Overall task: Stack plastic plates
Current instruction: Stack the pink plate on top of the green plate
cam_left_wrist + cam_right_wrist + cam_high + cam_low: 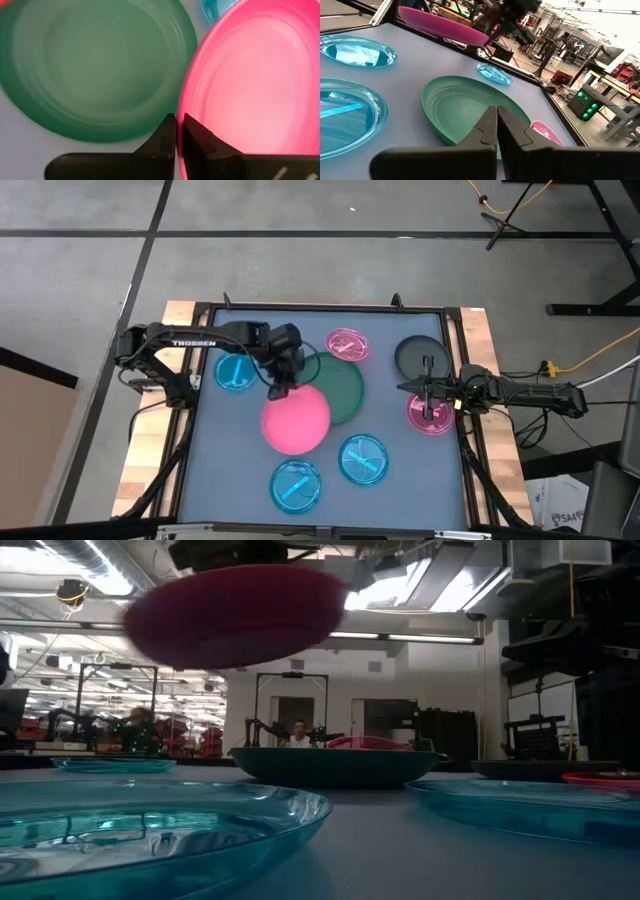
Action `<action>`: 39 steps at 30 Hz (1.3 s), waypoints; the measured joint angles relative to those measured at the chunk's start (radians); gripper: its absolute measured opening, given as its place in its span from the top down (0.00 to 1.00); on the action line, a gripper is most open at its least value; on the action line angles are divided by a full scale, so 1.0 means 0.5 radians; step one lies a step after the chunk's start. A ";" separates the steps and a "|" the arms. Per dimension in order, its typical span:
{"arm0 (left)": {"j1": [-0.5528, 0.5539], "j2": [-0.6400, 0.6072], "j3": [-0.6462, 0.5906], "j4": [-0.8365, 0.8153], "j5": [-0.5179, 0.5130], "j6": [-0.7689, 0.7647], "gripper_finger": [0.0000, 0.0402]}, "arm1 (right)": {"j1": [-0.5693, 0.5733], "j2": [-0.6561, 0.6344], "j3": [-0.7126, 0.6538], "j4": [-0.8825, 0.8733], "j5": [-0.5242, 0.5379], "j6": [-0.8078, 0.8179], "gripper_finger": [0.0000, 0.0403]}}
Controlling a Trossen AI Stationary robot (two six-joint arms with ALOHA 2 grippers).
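Note:
My left gripper is shut on the opaque pink plate, which hangs in the air in the low view, beside the dark green plate. My right gripper is shut and empty; it hovers between the dark grey plate and a translucent pink plate. A second translucent pink plate leans on the green plate's rim, and three translucent cyan plates rest flat on the table. My left gripper pinches the pink plate's rim between its two fingers, one finger over the plate's inner face and the other on the outside. The fingers come from above, at the plate's far edge. The plate is lifted clear, nearly level.
The grey table top is ringed by a raised black frame with wooden boards beyond it. Bare table lies left of the pink plate. The low view shows a lab room with a person far behind the table.

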 joint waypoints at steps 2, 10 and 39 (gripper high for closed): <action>0.031 0.000 0.000 0.107 -0.011 -0.193 0.99 | 0.000 0.000 0.000 0.000 0.000 0.000 0.99; 0.118 0.014 0.001 0.398 -0.262 -0.669 0.99 | 0.000 0.000 0.000 0.001 0.001 -0.012 0.99; 0.273 0.536 0.000 0.446 -0.520 -0.823 0.98 | 0.000 0.001 0.000 0.000 0.001 -0.105 0.99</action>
